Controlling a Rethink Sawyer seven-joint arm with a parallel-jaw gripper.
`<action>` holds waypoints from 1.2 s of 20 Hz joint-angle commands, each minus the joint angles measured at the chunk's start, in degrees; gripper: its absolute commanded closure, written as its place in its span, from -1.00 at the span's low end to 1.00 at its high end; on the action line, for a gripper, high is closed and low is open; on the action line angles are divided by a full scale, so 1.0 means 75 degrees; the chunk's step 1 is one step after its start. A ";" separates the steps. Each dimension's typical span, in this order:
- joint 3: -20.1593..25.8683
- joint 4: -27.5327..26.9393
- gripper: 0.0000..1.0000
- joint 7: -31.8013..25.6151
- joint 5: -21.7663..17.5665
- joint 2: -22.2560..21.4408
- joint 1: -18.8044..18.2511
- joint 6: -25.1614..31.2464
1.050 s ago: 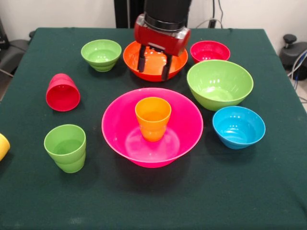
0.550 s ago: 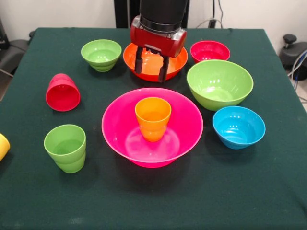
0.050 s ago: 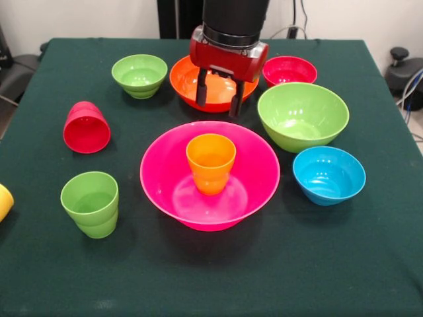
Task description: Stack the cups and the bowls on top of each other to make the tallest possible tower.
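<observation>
Gripper (image 3: 218, 100) hangs over the large orange bowl (image 3: 188, 82) at the far middle of the desk (image 3: 211, 277), its two dark fingers (image 3: 201, 89) spread apart with nothing between them. The finger tips point down toward the bowl's near rim; whether they touch it cannot be told.

Pink bowl (image 3: 165, 175), the widest, sits upright at the desk's centre. Orange cup (image 3: 211, 162) stands upright inside it, mouth up, on the bowl's floor. No other item is stacked on these two.

Remaining bowls stand singly and upright on the green cloth:
- small green bowl (image 3: 139, 74), just left of the large orange bowl;
- small red bowl (image 3: 291, 70), just right of the gripper body;
- large green bowl (image 3: 303, 115), right of centre, near the pink bowl's rim;
- small blue bowl (image 3: 328, 175), in front of the large green bowl and close beside the pink bowl.

Remaining cups lie left of the pink bowl:
- red cup (image 3: 86, 127), tipped on its side with its mouth facing the camera;
- green cup (image 3: 90, 203), upright, mouth up;
- yellow cup (image 3: 4, 201), cut off by the left edge, so its attitude cannot be told.
</observation>
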 commanded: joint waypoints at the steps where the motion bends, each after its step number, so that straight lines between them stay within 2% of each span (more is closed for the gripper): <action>1: 0.0583 -0.0381 -1.00 -0.0421 -0.0253 0.0594 0.0133 0.0748; 7: -0.0291 -0.0376 -1.00 0.1252 0.0061 0.0697 0.0781 0.0247; 10: -0.0607 -0.0429 -1.00 0.1800 0.0400 0.0808 0.0971 0.0316; 14: -0.0919 -0.0425 -1.00 0.2120 0.0771 0.0921 0.1138 0.0289; 18: -0.1589 -0.0477 -1.00 0.2641 0.1015 0.1076 0.1637 0.0158; 24: -0.1830 -0.0217 -1.00 0.2814 0.1336 0.1212 0.1743 -0.0331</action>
